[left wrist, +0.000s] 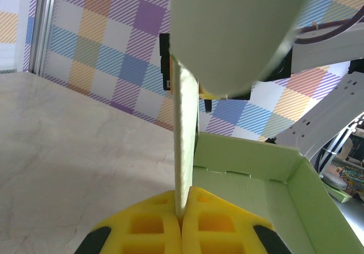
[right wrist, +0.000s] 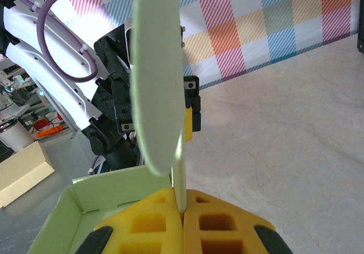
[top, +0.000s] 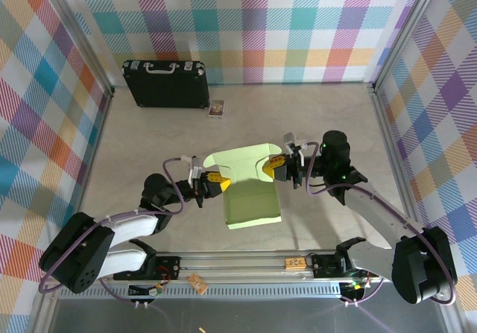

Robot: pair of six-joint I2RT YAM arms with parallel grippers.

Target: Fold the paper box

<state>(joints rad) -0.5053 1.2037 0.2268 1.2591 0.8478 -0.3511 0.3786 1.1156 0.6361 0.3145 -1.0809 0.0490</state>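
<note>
The paper box [top: 252, 203], pale green card, lies in the middle of the table as a shallow tray with a lid panel raised at its far side. My left gripper [top: 218, 182] is shut on the left edge of that raised panel. My right gripper [top: 274, 167] is shut on its right edge. In the left wrist view the thin card edge [left wrist: 185, 152] stands upright, pinched in the left gripper [left wrist: 183, 208], with the tray's inside [left wrist: 250, 180] to the right. In the right wrist view the right gripper [right wrist: 183, 205] pinches the card [right wrist: 159, 83] the same way.
A black briefcase [top: 165, 83] with a silver handle stands against the back wall, and a tiny picture card [top: 217, 109] lies just right of it. Plaid walls close in three sides. Two small tags [top: 295, 263] sit on the front rail by the arm bases.
</note>
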